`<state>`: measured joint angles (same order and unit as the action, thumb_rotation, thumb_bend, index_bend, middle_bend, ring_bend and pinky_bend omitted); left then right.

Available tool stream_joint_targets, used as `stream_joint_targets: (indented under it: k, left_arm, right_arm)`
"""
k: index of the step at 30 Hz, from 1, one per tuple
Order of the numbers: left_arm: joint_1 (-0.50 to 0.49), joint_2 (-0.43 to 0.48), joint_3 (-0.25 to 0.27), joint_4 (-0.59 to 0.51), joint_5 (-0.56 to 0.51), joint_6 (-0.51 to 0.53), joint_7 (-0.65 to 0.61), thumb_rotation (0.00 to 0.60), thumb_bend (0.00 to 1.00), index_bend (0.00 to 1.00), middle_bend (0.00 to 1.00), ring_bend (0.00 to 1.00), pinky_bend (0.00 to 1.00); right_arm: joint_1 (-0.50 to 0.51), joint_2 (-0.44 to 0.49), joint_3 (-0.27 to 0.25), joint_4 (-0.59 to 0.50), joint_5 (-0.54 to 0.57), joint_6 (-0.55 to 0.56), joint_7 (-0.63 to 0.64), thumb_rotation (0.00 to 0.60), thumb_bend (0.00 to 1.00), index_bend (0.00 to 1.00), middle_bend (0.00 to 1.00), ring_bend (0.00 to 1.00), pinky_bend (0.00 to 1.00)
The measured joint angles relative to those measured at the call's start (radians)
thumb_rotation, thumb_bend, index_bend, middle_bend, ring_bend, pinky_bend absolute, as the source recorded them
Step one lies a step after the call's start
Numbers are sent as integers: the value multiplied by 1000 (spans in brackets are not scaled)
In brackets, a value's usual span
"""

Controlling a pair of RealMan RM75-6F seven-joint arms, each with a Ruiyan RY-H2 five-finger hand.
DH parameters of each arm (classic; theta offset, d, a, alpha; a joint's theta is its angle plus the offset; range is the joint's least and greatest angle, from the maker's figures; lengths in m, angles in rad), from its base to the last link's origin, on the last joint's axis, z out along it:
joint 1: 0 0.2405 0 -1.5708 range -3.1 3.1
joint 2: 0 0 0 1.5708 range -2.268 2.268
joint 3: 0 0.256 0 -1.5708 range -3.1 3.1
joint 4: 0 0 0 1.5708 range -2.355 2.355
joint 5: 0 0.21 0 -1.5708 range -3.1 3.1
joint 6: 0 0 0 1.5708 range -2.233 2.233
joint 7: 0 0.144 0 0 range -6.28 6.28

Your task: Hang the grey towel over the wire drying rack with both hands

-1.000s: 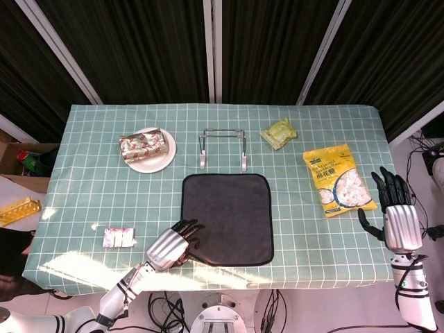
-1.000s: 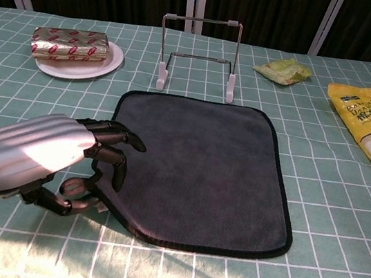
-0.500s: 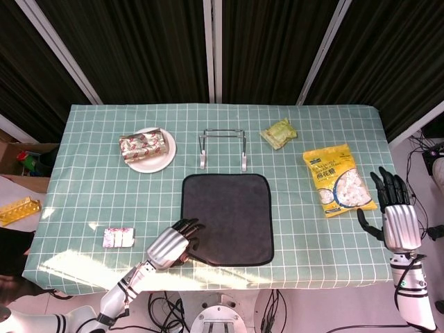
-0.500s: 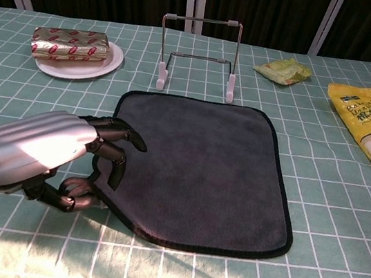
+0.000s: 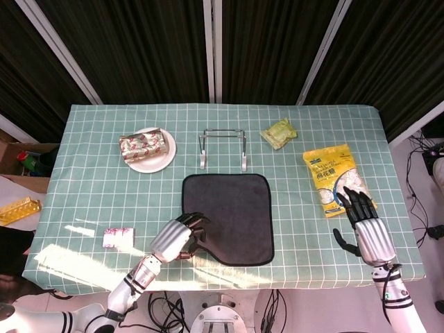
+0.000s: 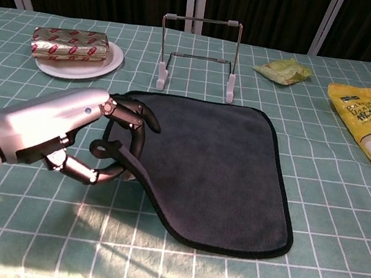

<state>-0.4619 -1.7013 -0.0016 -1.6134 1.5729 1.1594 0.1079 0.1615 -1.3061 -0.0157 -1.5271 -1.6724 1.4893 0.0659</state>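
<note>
- The left hand (image 6: 67, 135) has its fingers (image 6: 136, 121) curled around the near left corner of the grey towel (image 6: 210, 164), thumb under and the rest on top, so that corner is pinched and lifted off the worktop (image 6: 340, 225).
- A second ago those fingers only rested on the flat corner; now the edge there is pulled up and inward, and the towel's lower left outline has gone slanted.
- The right hand (image 5: 364, 225) holds nothing, fingers spread. It has come in from the lower right edge of the head view to just below the yellow snack bag (image 5: 336, 179), but is well apart from the towel.
- In my judgement one corner is secured and the right hand must yet reach its own.
- The rest of the towel lies flat mid-frame, just in front of the wire rack (image 6: 198, 53), which stands bare.
</note>
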Motion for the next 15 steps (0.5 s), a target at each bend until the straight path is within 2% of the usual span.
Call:
stream_joint_targets:
  k: [6,15]
  left_arm:
    - [-12,8,-49,-74,-103,-38,31,600,560,766,253,172,268]
    - [-38,19,-118,-168,-239,-62,147,600,563,779,260,172,267]
  right_arm:
    - [2,-16,-67,-24,-7,-111,-55,600,265,0,0,0,0]
    - [30,-99,-97,-34,19,-237,-126,600,176,0,0,0,0]
